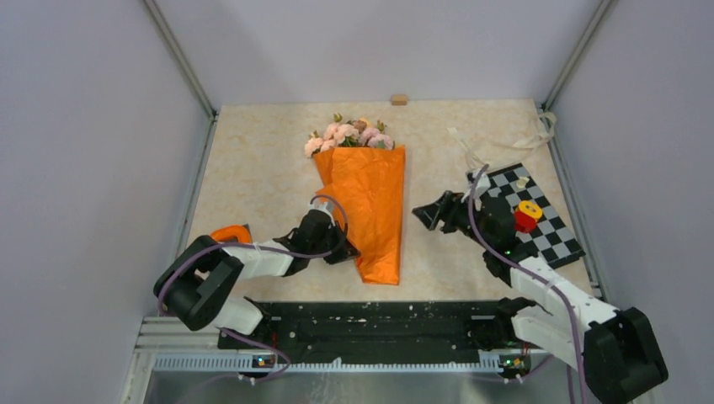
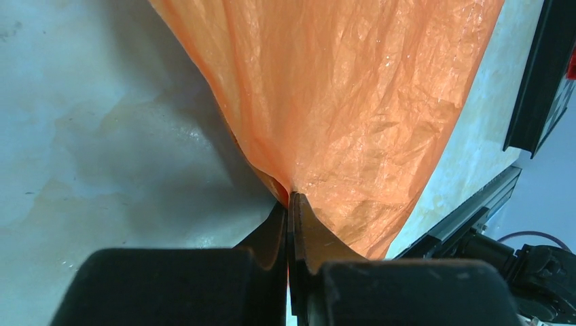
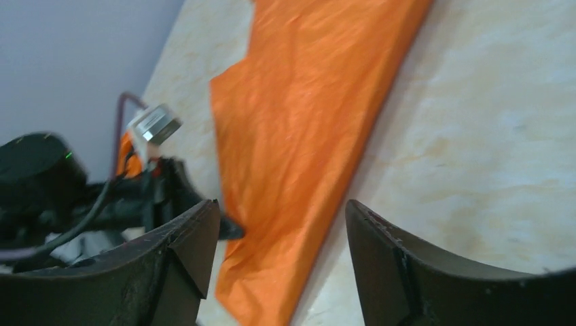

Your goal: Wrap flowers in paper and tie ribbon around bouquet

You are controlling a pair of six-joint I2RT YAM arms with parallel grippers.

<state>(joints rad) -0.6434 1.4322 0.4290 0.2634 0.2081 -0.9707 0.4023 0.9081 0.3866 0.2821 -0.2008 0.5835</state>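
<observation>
The bouquet lies flat in the middle of the table, a cone of glossy orange paper [image 1: 366, 210] with its tip toward me. Pink and cream flowers [image 1: 349, 135] with green leaves stick out of its far end. My left gripper [image 1: 343, 251] is shut on the paper's left edge near the narrow end; in the left wrist view the fingertips [image 2: 292, 198] pinch a fold of the crinkly paper [image 2: 339, 102]. My right gripper [image 1: 425, 215] stands open just right of the cone, with nothing between its fingers [image 3: 282, 207]; the paper [image 3: 299, 136] lies beyond them. The ribbon [image 1: 539, 130] lies loose at the back right.
A black-and-white checkered mat [image 1: 556, 240] sits at the right, with a red and yellow object [image 1: 528, 215] on it. A small orange object [image 1: 229, 233] lies by the left arm. A small wooden block [image 1: 399, 99] sits at the far edge. A black rail [image 1: 379, 324] runs along the front.
</observation>
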